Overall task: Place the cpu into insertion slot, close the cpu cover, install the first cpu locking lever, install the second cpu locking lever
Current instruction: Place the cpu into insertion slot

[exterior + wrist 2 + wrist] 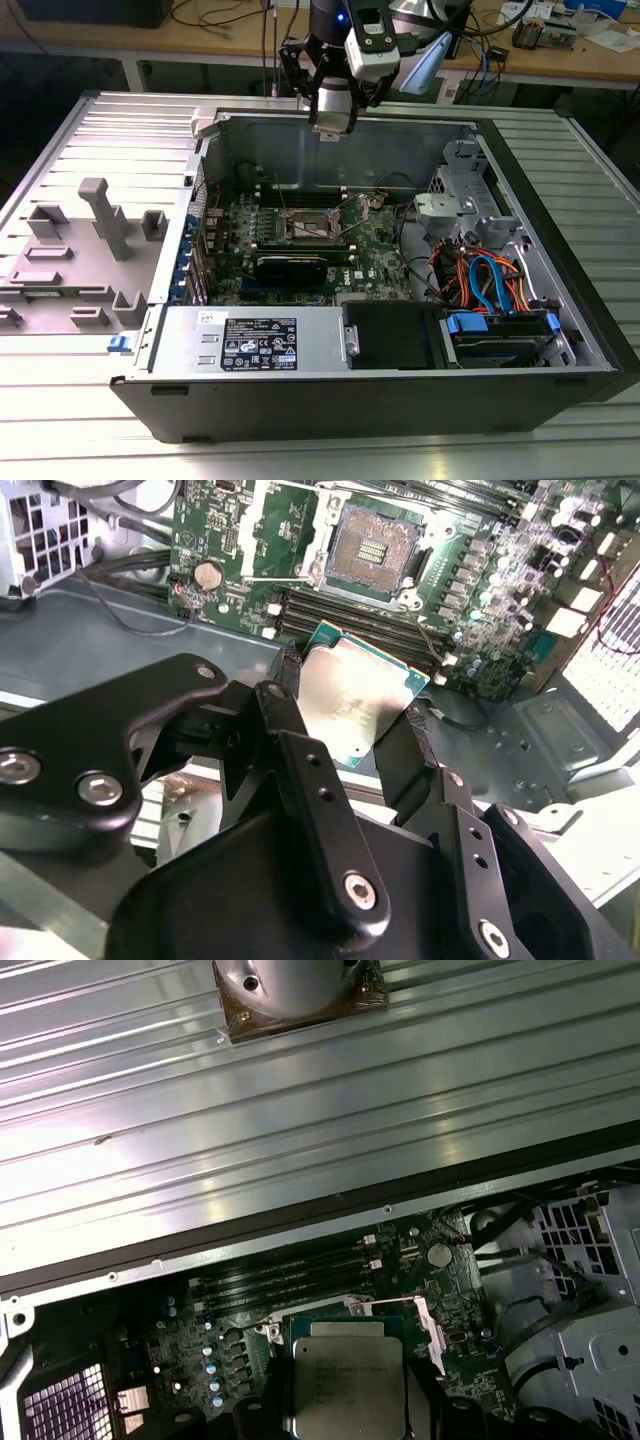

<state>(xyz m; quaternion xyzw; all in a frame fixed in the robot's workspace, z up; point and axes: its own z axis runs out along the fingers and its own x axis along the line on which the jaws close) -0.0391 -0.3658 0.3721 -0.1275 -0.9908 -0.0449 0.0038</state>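
Second wrist view: my jaws are clamped on the cpu (360, 695) by two opposite edges, metal top facing the camera. The insertion slot (375, 545) lies ahead of the chip and lower, well apart, bare, with the cpu cover (285, 530) swung open beside it.

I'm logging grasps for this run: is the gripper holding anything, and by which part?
Yes. The gripper holds the cpu, with its fingers clamped on two opposite edges of the chip.
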